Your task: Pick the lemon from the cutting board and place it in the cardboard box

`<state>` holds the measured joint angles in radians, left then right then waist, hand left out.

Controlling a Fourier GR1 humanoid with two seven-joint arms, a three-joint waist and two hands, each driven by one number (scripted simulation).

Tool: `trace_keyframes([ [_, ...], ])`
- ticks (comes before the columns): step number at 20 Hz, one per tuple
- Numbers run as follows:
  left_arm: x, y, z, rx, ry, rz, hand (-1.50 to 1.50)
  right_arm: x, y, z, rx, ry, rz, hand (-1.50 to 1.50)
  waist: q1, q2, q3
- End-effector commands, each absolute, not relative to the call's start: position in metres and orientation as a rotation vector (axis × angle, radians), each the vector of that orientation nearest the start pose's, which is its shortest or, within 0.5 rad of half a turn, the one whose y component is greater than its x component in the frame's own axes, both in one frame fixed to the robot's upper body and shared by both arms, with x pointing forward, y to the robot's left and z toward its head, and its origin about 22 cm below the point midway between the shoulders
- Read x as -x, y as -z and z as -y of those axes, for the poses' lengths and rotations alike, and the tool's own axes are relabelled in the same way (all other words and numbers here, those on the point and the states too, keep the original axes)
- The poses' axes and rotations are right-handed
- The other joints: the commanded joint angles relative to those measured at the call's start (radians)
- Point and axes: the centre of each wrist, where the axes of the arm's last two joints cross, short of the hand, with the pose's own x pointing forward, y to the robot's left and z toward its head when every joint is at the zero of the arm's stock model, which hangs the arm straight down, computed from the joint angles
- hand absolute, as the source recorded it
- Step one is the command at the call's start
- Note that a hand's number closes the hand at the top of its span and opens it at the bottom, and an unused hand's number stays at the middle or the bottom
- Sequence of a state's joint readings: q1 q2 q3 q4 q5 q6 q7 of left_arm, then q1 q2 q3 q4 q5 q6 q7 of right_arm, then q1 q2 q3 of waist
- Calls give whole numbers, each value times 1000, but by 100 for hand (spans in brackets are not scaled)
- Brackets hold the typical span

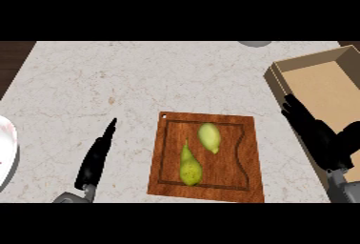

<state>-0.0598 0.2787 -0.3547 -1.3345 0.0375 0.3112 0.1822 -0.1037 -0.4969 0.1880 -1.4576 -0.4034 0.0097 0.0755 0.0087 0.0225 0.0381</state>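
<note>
A yellow-green lemon (209, 137) lies on the upper middle of the wooden cutting board (243, 178). A green pear (189, 165) lies just below and left of it on the same board. The cardboard box (325, 81) stands open at the right edge of the counter. My right hand (314, 136) hangs to the right of the board, over the box's near left wall, fingers straight and holding nothing. My left hand (97, 156) shows edge-on to the left of the board, fingers straight and pointing away, also with nothing in it.
A white plate (5, 147) with a reddish rim pokes in at the left edge. A grey object (255, 43) shows at the top edge. The marble counter (105, 81) stretches bare behind the board.
</note>
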Motion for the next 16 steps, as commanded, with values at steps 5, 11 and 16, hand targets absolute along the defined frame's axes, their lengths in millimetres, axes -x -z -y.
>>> trace_keyframes([
  [5, -262, -17, -235, -188, -27, 1479, 0, -269, -43, 322, 6, 281, 1955, 150, -25, -44, -30],
  [11, -276, -46, -239, -91, -90, 1552, 0, -245, 30, 322, 463, 200, 2109, -150, -2, -16, -32],
  [16, -270, -52, -258, -67, -100, 1553, 0, -235, 54, 321, 490, -88, 2285, -150, 3, -20, -37],
])
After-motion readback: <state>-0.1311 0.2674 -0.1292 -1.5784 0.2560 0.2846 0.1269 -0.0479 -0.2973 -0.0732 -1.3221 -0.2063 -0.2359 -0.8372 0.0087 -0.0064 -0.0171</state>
